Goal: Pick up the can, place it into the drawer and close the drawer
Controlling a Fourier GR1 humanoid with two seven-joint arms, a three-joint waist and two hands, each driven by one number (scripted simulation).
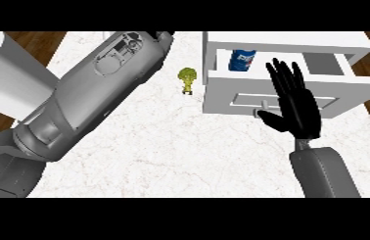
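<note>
With the can in, the drawer awaits its push.
Left forearm (86,97) crosses far-left, its hand hidden; the white drawer (289,99) stands open at right; right hand (296,104), fingers straight, should press squarely on its front; blue can (242,60) stands inside, far-left.

looks like a kitchen. white marbled tabletop (180,136) with faint veining fills most of the view, dark wood floor (33,40) shows past its upper left edge and again at lower left. white drawer unit (289,104) sits on the tabletop at upper right, drawer pulled open, handle on its panelled front. blue can (242,60) stands inside the drawer, small green broccoli (188,79) on the tabletop just left of the unit.
</note>
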